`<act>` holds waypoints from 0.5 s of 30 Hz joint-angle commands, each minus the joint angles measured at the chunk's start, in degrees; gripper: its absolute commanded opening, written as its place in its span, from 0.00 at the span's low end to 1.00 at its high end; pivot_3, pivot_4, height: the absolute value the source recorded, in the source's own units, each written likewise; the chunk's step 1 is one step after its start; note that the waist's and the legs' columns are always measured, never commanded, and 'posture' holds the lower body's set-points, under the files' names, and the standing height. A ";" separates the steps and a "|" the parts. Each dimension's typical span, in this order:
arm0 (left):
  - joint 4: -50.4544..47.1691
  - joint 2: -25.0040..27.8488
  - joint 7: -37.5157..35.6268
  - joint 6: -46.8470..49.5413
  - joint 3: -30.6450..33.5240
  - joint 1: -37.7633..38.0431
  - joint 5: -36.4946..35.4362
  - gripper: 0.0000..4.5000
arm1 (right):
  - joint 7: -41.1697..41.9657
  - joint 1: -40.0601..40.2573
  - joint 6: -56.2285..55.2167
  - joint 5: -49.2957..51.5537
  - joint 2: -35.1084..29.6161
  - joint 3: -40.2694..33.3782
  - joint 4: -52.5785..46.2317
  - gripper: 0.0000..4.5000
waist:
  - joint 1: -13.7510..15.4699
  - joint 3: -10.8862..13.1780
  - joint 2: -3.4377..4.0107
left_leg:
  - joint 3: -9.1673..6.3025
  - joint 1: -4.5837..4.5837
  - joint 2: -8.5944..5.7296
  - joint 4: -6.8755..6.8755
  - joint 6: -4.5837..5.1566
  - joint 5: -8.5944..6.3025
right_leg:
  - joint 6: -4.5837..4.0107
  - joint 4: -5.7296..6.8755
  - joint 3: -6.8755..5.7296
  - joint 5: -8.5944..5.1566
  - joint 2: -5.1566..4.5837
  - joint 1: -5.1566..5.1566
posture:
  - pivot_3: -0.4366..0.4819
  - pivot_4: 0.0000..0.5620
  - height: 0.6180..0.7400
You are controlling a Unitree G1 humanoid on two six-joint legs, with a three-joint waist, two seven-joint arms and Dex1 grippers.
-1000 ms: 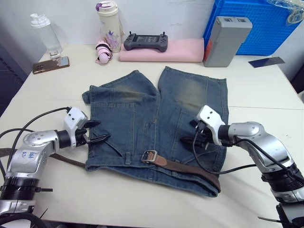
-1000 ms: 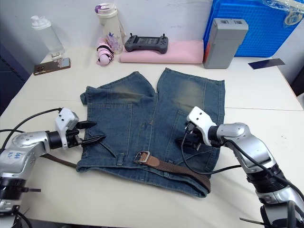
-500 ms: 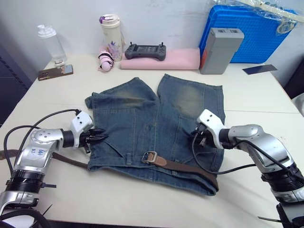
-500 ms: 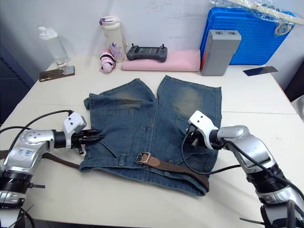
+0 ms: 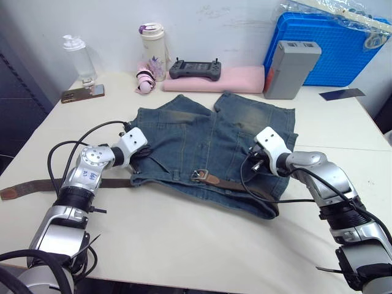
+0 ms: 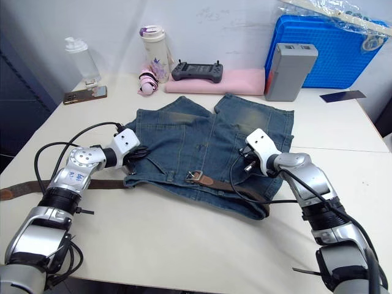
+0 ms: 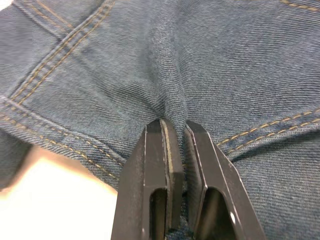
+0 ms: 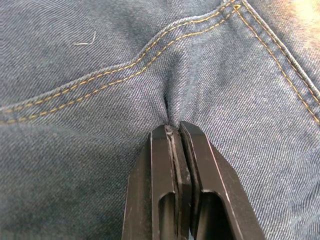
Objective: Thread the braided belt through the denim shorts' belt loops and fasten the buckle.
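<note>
Jaws of both grippers pinch denim shorts; no legible writing.

Faded blue-grey denim shorts

A cream table stands against a white wall, a blue crate at its back.

I have both arms bent inward at the elbows, wrists low over the table. My left gripper is closed, its 2 fingers pinching a raised fold of the denim shorts. My right gripper is likewise clamped on a small pucker of the same fabric.
</note>
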 commanded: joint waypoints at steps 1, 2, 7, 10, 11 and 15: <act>10.26 0.44 8.25 -8.40 0.14 -4.31 5.74 0.02 | -3.69 0.52 -0.21 -3.12 -0.04 -3.06 4.39 0.01 | -0.59 -0.01 -0.03 | -0.02 -0.06 0.01 0.02 -0.05 0.03 | 0.02 0.20 0.00 0.01 -0.01 -0.15 | 0.48 0.27 0.23; 10.49 0.32 8.63 -9.06 0.45 -4.65 5.64 0.02 | -4.05 0.57 -0.08 -2.85 0.26 -3.52 4.14 0.01 | -0.95 -0.01 -0.03 | -0.03 0.00 0.02 0.01 -0.04 -0.03 | 0.02 0.37 0.00 0.01 -0.01 -0.17 | 0.48 0.27 0.23; 9.28 0.25 8.48 -10.83 3.15 -5.04 3.45 0.02 | -4.47 0.62 0.59 -0.26 1.29 -7.27 0.45 0.01 | -1.60 0.03 -0.06 | -0.24 -0.06 -0.08 -0.03 0.16 -0.31 | 0.02 0.36 -0.04 0.01 0.02 -0.25 | 0.48 0.27 0.23; 2.75 1.03 5.96 -7.86 6.90 -3.28 -1.27 0.26 | -5.07 1.34 1.85 1.71 1.56 -11.69 -4.45 0.16 | -1.78 0.20 -0.15 | -0.29 -0.33 -0.10 0.01 0.17 -0.31 | 0.02 0.31 -0.05 0.01 0.02 -0.45 | 0.48 0.27 0.23; -0.54 1.52 5.02 -6.01 8.28 -2.27 -2.87 0.35 | -4.89 1.66 2.88 2.81 1.49 -13.28 -6.71 0.25 | -2.08 0.21 -0.17 | -0.32 -0.65 -0.10 0.05 0.16 -0.28 | 0.02 0.36 -0.04 0.02 0.02 -0.77 | 0.48 0.27 0.23; -17.10 3.26 3.65 5.40 14.47 2.36 -9.56 0.73 | -5.01 1.74 7.60 7.61 2.37 -20.21 -16.34 0.65 | -3.20 0.34 -0.11 | -0.61 -0.89 -0.10 0.03 0.14 -0.29 | 0.04 0.57 -0.05 0.03 0.03 -1.03 | 0.48 0.27 0.23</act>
